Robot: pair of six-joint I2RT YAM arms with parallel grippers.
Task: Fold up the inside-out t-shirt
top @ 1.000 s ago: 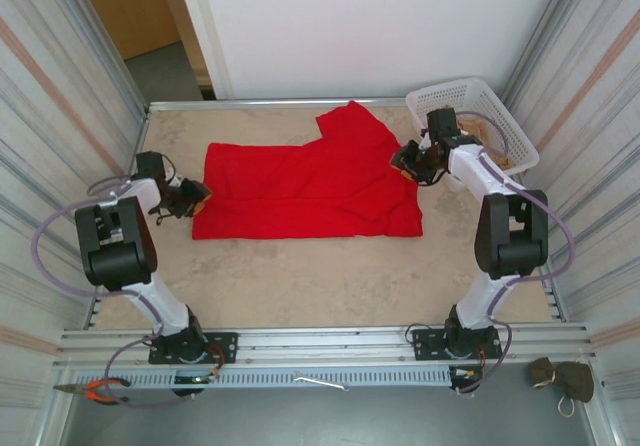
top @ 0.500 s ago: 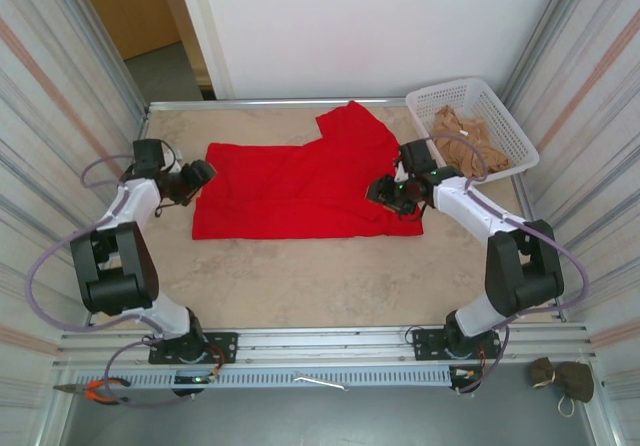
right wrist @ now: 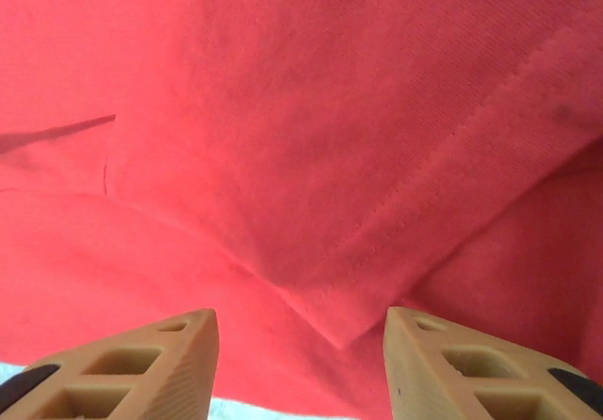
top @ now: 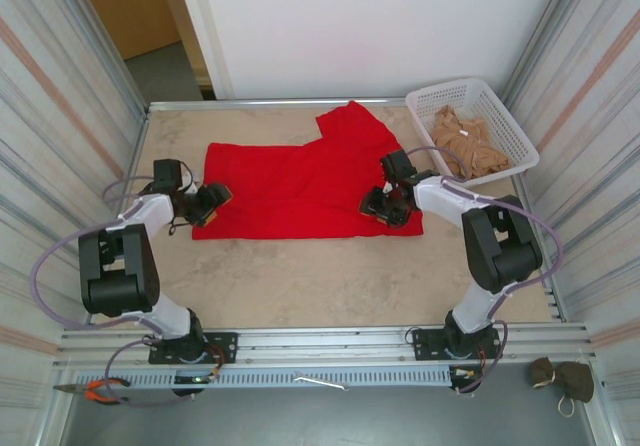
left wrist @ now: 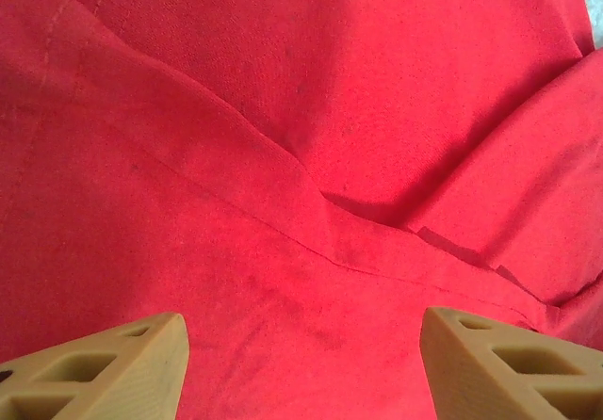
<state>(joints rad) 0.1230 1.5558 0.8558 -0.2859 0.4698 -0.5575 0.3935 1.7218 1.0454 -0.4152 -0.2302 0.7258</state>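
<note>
T-shirt (top: pixel 300 196), one; basket (top: pixel 448 89), one.

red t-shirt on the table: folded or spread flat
Partly folded: the bright red cotton t-shirt lies flat, hemmed layers overlapping, one part jutting toward the far edge.

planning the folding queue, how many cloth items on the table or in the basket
2: the red t-shirt spread in the middle, and tan cloth piled in the white basket at the far right corner. More may hide beneath it.

Obstacle: white plastic lattice basket (top: pixel 447 87), far-right corner. Free: bare beige tabletop strip (top: pixel 320 281), nearside of bright red cotton t-shirt (top: pixel 300 191).
</note>
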